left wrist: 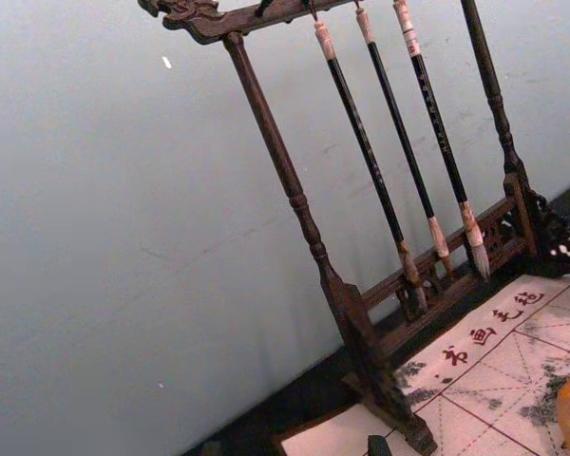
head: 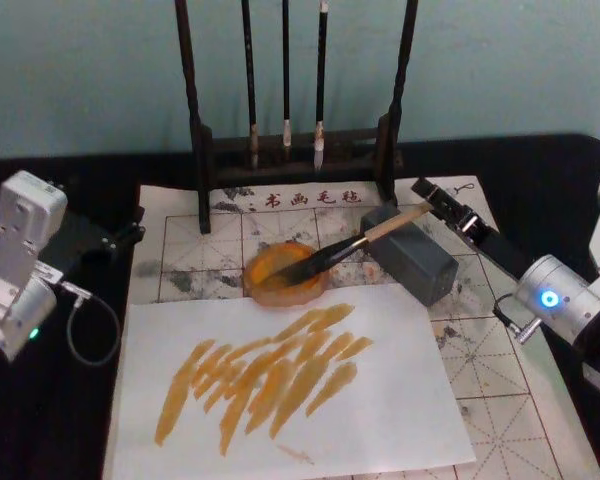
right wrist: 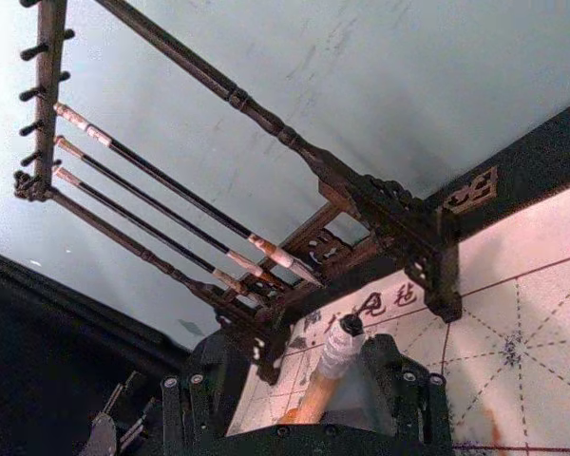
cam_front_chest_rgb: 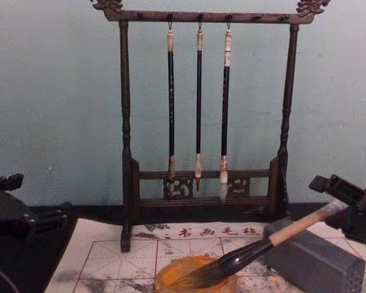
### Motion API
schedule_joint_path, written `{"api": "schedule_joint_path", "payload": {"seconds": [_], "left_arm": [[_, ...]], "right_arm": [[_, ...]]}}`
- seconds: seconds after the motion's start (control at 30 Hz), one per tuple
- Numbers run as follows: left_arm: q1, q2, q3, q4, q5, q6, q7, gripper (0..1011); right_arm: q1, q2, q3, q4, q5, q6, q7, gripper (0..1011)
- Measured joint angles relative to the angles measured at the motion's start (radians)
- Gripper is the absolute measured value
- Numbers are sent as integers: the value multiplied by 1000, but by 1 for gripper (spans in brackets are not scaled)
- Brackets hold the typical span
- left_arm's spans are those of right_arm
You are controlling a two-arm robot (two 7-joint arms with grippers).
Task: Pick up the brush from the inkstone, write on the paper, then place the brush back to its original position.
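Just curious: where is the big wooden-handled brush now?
Head view, right of centre: the thick tan-handled brush rests with bristles in the round orange dish, handle on the grey block, its end at the right end effector.

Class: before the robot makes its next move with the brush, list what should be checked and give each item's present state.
1. Writing done: orange strokes cover the white sheet. Ok.
2. Bristles of the brush lie in the orange dish. Ok.
3. The handle lies across the grey block. Ok.
4. The right hand is at the handle's end. Ok.
5. Would the brush stay put unaided? Cannot tell.
6. The left hand is parked at the table's left, off the white sheet. Ok.
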Motion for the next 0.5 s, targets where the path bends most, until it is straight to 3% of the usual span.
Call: {"api": "schedule_joint_path", "payload": {"seconds": [0.5], "left_arm": [[0, 0, 0, 0, 0, 0, 0, 1001]], "right_arm": [[19, -6, -27, 34, 40, -19, 7, 1002]]}}
